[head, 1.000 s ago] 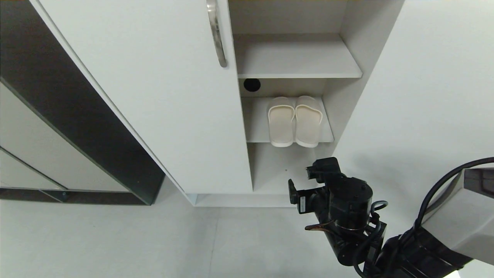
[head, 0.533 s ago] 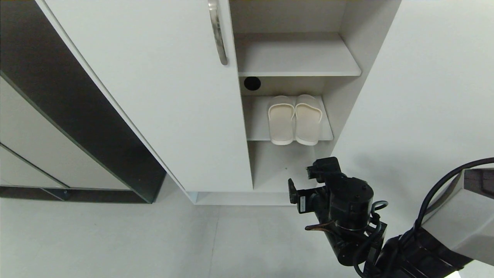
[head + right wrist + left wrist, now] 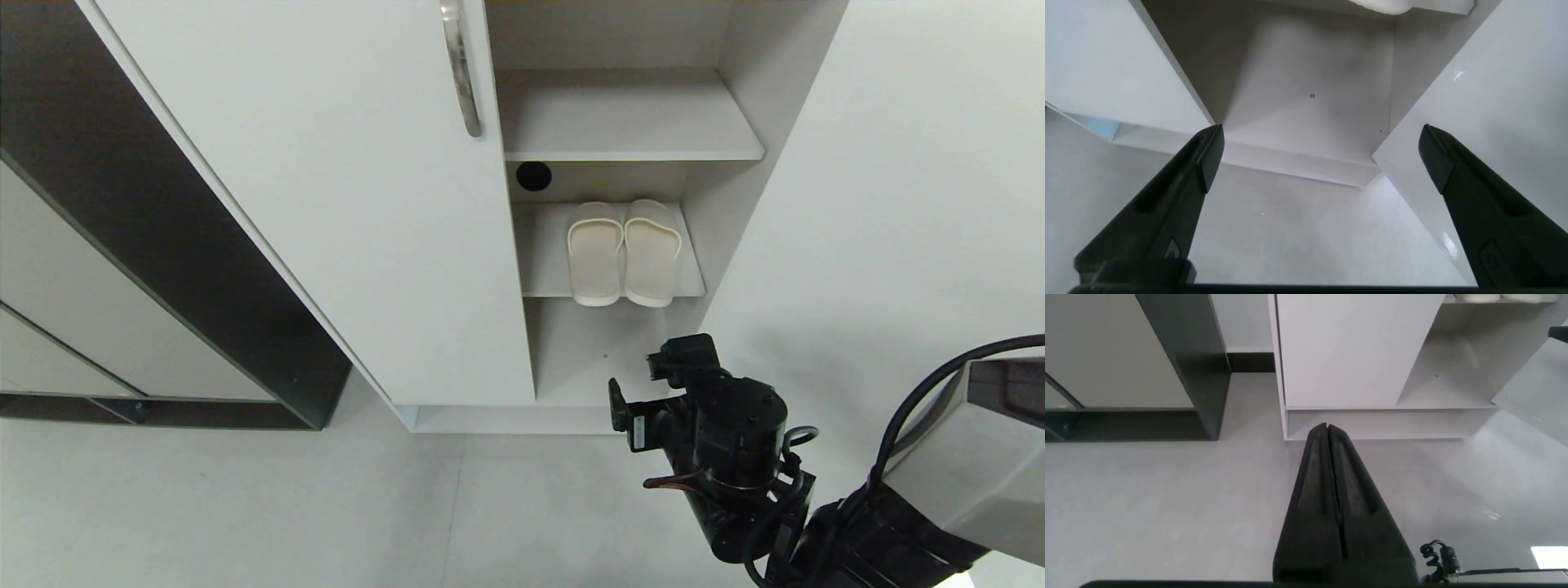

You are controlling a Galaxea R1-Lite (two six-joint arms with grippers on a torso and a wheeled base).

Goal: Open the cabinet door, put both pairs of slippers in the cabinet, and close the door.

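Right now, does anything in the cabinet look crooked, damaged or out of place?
Nothing looks damaged or spilled. The slippers lie straight, side by side, on the middle shelf. Only their near ends stick slightly past the shelf's front edge. The cabinet door stands open.

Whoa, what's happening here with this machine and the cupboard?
A two-armed robot is putting slippers into a white cabinet. The cabinet's right door stands open, and one pair of cream slip-on slippers already sits side by side on the middle shelf. The right gripper hovers open and empty before the bottom compartment; the left gripper is shut on nothing, above the grey floor.
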